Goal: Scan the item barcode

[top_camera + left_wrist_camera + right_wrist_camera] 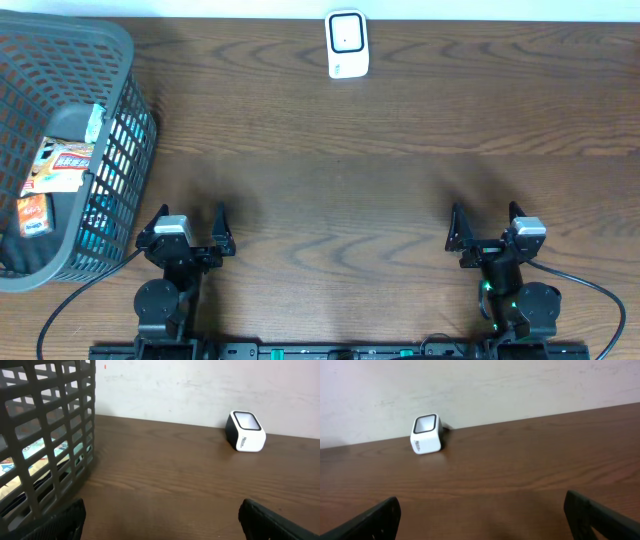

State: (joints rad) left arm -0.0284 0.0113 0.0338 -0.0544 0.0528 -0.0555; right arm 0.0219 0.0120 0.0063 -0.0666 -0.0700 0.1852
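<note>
The task stands at its very start: nothing has been picked up, and no item is near the barcode scanner (347,45). Both arms are held above the near edge of the tabletop (350,170). The left gripper (190,222) is released, its jaws spread wide and empty. The right gripper (485,220) is likewise spread wide and holds nothing. Each wrist view shows its own dark fingertips at the bottom corners, with bare wood between them.

The goods to be scanned lie in the grey mesh basket (120,60) at the left end of the tabletop, just beside the left arm. An orange-and-white packet (60,170) lies on top. A smaller orange packet (33,215) sits nearer the front, and something teal shows through the mesh wall. No barcode can be read at this size.

The scanner, a small white box with a dark-rimmed window, stands at the far edge by the wall, well apart from both grippers and the basket.

The next move likely falls to the left arm, which is closest: rise above the basket rim, reach down inside, and close on one packet. The basket walls are tall, so the approach probably has to come from above. After that, the packet needs carrying across to the scanner with its barcode side turned toward the window.
</note>
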